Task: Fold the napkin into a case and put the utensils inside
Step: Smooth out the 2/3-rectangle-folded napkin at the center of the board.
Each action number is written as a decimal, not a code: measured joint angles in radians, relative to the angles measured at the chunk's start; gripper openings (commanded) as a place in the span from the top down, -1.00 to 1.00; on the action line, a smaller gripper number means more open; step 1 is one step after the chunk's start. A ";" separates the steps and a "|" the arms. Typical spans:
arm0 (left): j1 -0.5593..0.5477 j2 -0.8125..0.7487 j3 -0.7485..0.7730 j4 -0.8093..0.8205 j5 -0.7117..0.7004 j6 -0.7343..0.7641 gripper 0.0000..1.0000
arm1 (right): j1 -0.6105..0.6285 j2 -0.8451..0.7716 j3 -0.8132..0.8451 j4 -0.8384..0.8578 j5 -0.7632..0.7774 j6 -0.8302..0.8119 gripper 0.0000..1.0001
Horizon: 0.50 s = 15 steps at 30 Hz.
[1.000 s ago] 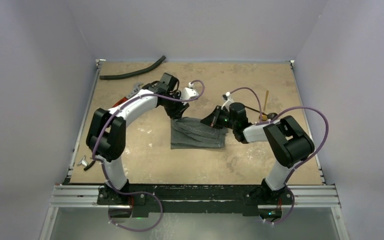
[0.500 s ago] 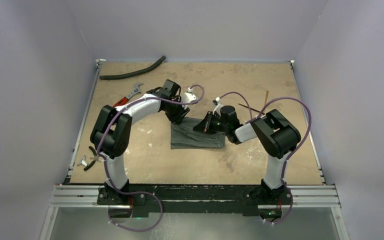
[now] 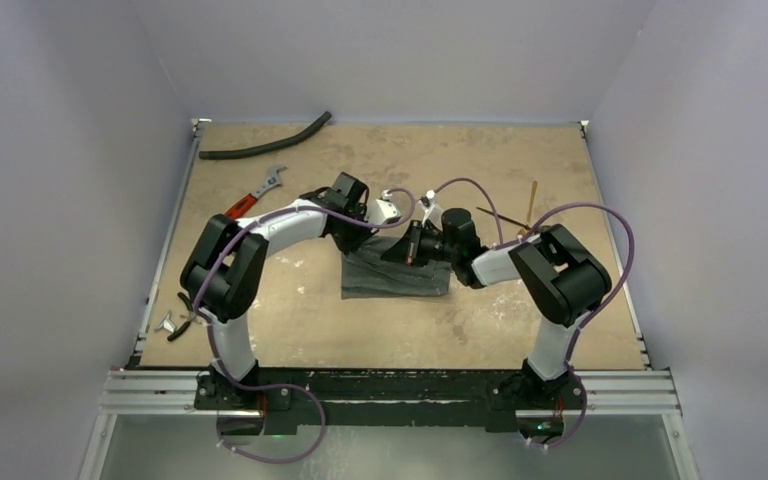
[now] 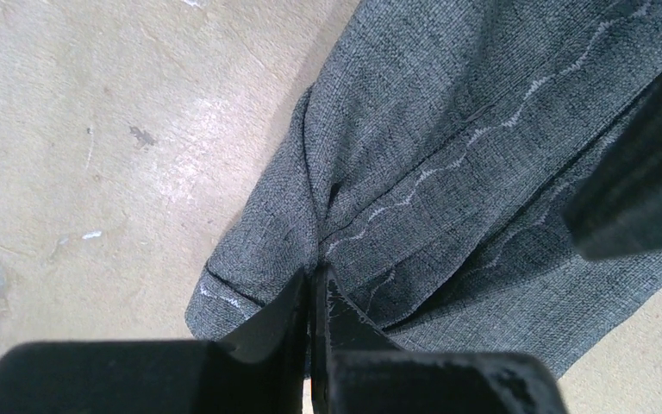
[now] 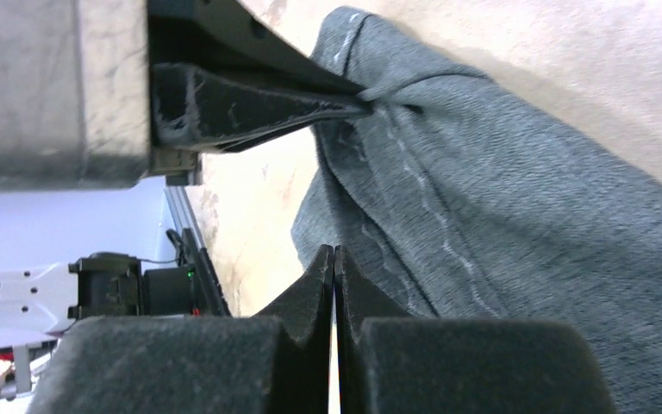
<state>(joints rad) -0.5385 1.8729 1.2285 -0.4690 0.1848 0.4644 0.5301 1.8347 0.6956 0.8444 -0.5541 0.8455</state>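
Observation:
The grey napkin [image 3: 396, 276] lies folded at mid table. My left gripper [image 3: 367, 238] is at its far left corner, shut on a pinched ridge of the cloth; the left wrist view shows the gripper [image 4: 315, 278] gripping the napkin [image 4: 448, 129] at a crease. My right gripper [image 3: 409, 247] is over the napkin's far edge, close beside the left one. In the right wrist view this gripper [image 5: 334, 252] is shut just above the napkin [image 5: 517, 224], with no cloth seen between the tips. The black utensil [image 3: 501, 216] and the gold utensil [image 3: 532, 197] lie at the far right, behind the right arm.
A red-handled wrench [image 3: 260, 192] and a long black hose [image 3: 265, 147] lie at the far left. A small metal tool [image 3: 173, 323] lies at the left edge. The two arms nearly touch over the napkin.
My right gripper has moved left along the napkin's far edge toward the left gripper. My left gripper has moved down toward the table. The utensils still show beyond the right arm.

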 measured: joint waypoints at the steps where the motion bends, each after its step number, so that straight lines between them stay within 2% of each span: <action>1: 0.000 -0.003 -0.003 0.003 -0.004 0.000 1.00 | 0.003 -0.008 -0.002 0.001 -0.012 -0.004 1.00; 9: -0.003 -0.042 -0.034 0.037 -0.037 -0.003 1.00 | 0.016 0.043 -0.030 0.049 -0.082 0.011 1.00; 15: -0.006 -0.070 -0.044 0.058 -0.067 -0.018 1.00 | 0.054 0.073 0.034 0.051 -0.121 0.009 1.00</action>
<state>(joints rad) -0.5446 1.8027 1.1847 -0.4114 0.1177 0.4461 0.5838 1.9079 0.7296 0.8959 -0.6754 0.8543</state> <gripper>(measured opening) 0.010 0.005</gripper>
